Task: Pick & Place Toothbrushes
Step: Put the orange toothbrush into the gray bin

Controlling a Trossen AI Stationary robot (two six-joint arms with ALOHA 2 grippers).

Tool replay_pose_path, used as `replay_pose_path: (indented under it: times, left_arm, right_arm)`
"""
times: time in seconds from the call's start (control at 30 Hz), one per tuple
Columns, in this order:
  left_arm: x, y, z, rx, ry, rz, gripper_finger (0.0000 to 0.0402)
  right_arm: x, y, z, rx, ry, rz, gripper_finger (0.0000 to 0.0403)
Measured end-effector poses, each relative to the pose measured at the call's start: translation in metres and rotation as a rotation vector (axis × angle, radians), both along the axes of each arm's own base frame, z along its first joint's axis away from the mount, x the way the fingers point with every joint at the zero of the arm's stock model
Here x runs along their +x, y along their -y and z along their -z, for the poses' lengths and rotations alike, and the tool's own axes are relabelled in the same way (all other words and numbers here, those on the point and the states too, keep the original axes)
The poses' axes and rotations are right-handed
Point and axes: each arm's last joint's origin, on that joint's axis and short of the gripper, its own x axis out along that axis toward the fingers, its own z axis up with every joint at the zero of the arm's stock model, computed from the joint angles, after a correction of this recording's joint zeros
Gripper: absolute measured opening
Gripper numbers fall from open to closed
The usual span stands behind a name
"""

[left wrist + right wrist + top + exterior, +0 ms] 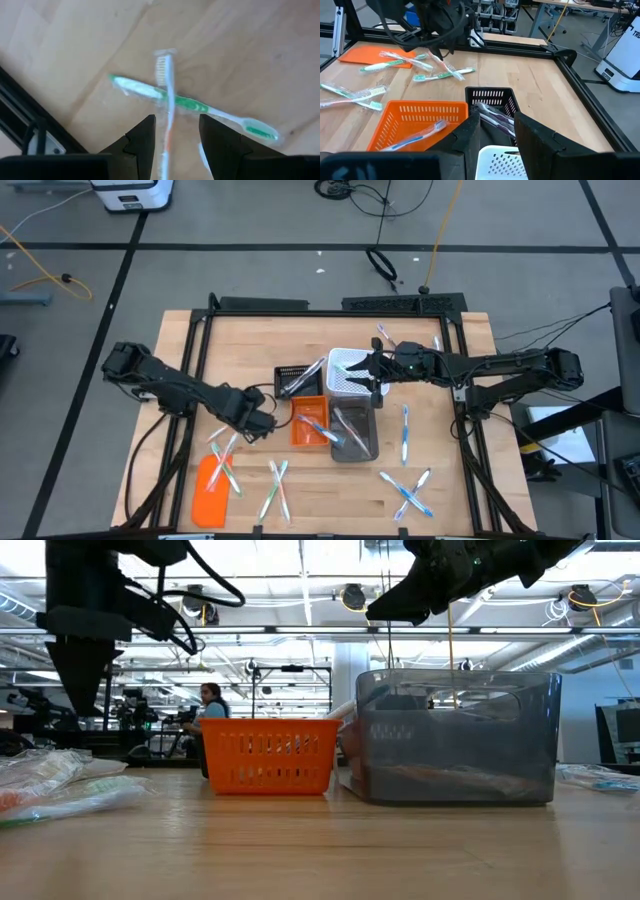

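Two wrapped toothbrushes lie crossed on the wooden table: a green one (190, 102) and a white one with a pink handle (167, 100). My left gripper (175, 142) hangs open over them and points down; the pink-handled brush runs under the gap between its fingers. In the high view this gripper (258, 422) is left of the orange bin (308, 420). My right gripper (496, 134) is open and empty, level above the white bin (348, 370), facing the black bin (492, 102), which holds toothbrushes. More toothbrushes (278, 485) lie scattered on the table.
A grey see-through bin (355, 435) stands right of the orange bin. A flat orange lid (208, 490) lies at the near left. Blue toothbrushes (408, 492) lie at the near right, others (385, 335) at the far side. A black frame (200, 350) borders the table.
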Motion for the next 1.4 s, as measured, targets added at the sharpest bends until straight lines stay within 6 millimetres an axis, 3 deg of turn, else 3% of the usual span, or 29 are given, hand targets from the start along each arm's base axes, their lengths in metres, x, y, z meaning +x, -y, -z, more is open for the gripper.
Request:
replay_pose_path:
  times: [0.3,0.6,0.87,1.03,1.17,1.27,1.4]
  left_arm:
    - [-0.006,0.011,0.001,0.018,0.003,-0.058,0.0154]
    - [-0.023,0.015,0.033,-0.062,-0.058,-0.125,0.0154]
    - [-0.031,0.012,0.047,-0.067,-0.081,-0.124,0.0154]
    - [-0.034,0.012,0.066,-0.155,-0.043,-0.099,0.0154]
    - [-0.033,0.01,0.071,-0.196,-0.018,-0.089,0.0152]
    - [-0.031,0.007,0.07,-0.214,-0.016,-0.097,0.0121]
    - [-0.031,0.002,0.067,-0.232,-0.011,-0.095,0.0028]
  right_arm:
    - [0.0,0.0,0.0,-0.003,-0.001,-0.001,0.0112]
    - [0.0,0.0,0.0,-0.011,-0.003,-0.007,0.0112]
    - [0.0,0.0,0.0,-0.01,-0.003,-0.007,0.011]
    - [0.0,0.0,0.0,-0.01,-0.004,-0.007,0.011]
    - [0.0,0.0,0.0,-0.01,-0.003,-0.007,0.011]
    - [0.0,0.0,0.0,-0.01,-0.002,-0.007,0.011]
    - [0.0,0.0,0.0,-0.009,-0.001,-0.007,0.0109]
